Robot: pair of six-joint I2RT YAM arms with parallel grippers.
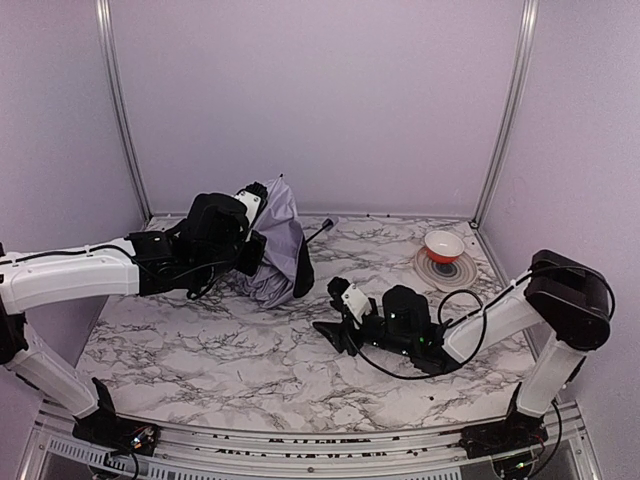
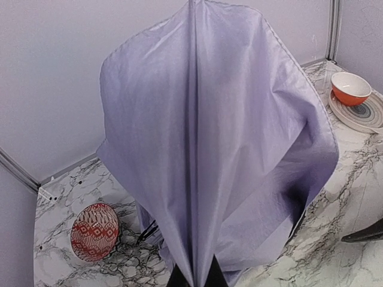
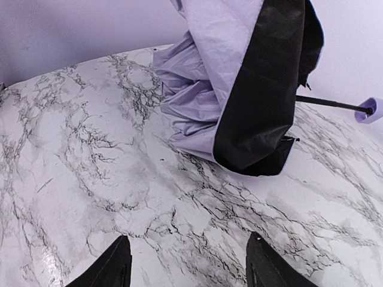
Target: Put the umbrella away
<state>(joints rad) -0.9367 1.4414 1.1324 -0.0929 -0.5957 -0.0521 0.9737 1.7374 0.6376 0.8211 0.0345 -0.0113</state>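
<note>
The left hand (image 2: 192,280) is clamped on the umbrella (image 2: 215,149), whose lavender fabric is draped down onto the marble desk (image 3: 90,167). The right hand (image 3: 188,261) is held apart, empty, near the umbrella. Plain lavender walls (image 1: 320,100) are seen behind the umbrella.

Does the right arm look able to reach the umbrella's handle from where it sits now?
Probably yes. The handle sticks out beyond the canopy, and only bare table lies between it and the open right end effector.
</note>
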